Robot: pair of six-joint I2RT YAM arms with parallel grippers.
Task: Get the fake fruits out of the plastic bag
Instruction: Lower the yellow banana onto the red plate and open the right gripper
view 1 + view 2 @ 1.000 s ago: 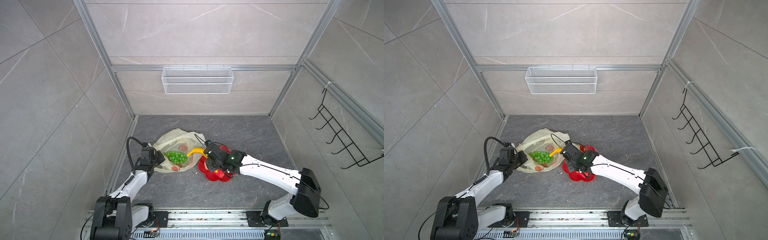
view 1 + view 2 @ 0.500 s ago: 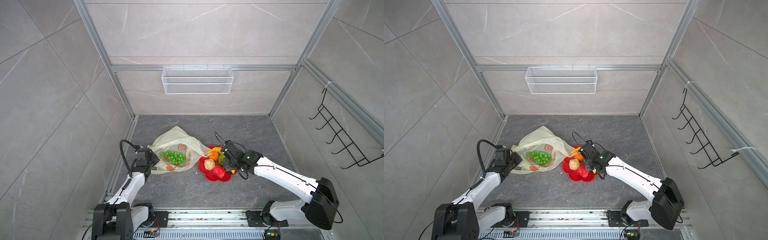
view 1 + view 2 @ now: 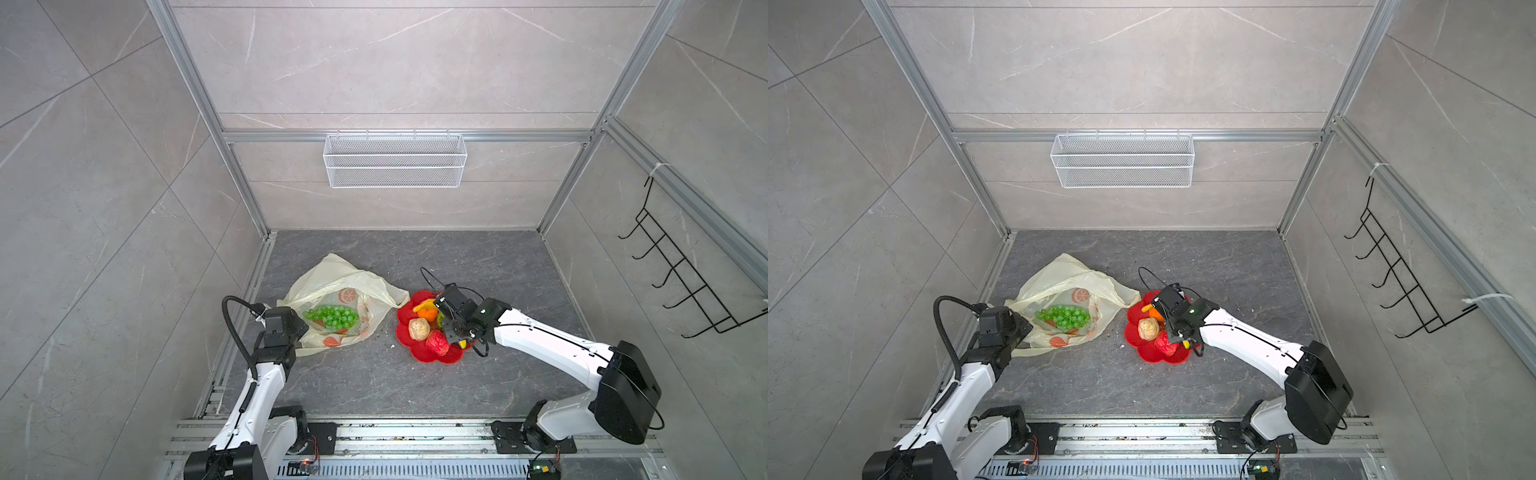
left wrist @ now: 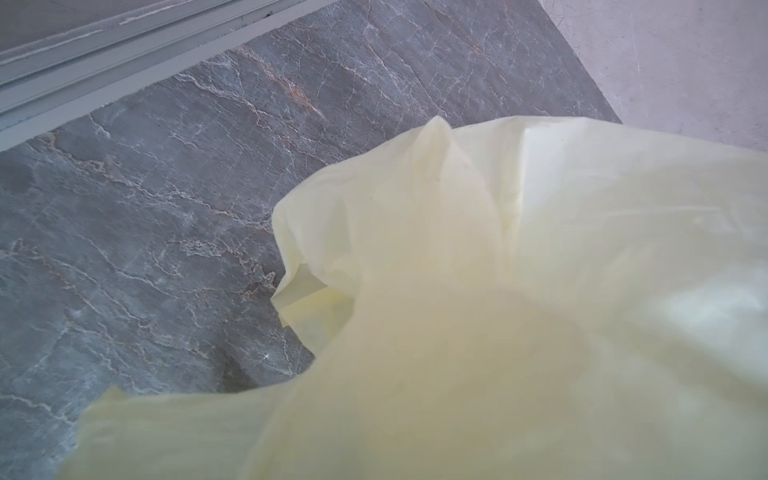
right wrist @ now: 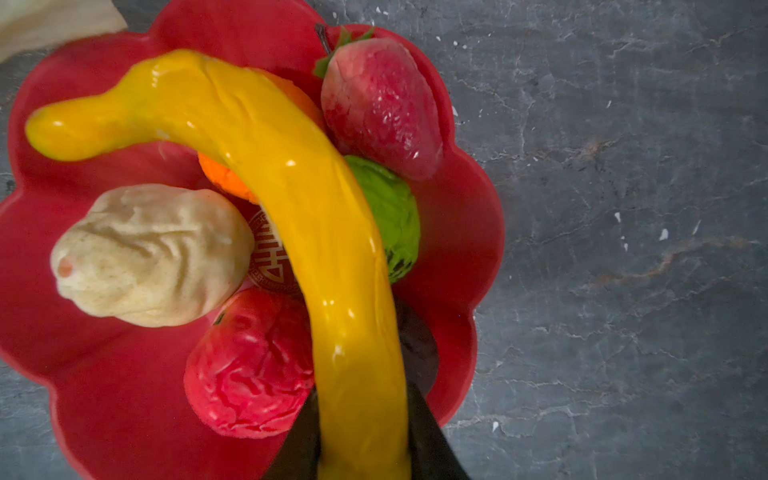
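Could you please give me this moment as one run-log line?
left gripper: shut on bag | right gripper: shut on banana, over plate | grapes: in bag

- The plastic bag (image 3: 328, 282), pale yellow and crinkled, lies slumped on the counter (image 3: 374, 382) with the green grape bunch (image 3: 331, 316) inside it.
- The yellow banana (image 5: 291, 187) hangs in my right hand (image 5: 361, 415) over the red plate (image 3: 419, 357), where the walnut ball (image 3: 418, 328), orange (image 3: 428, 312), green knobbly fruit (image 5: 390, 212) and two strawberries (image 5: 380, 104) lie.

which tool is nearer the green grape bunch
Left. The left tool grips the plastic bag at its edge, just beside the green grape bunch. The right tool holds the banana over the red plate, beyond the bag.
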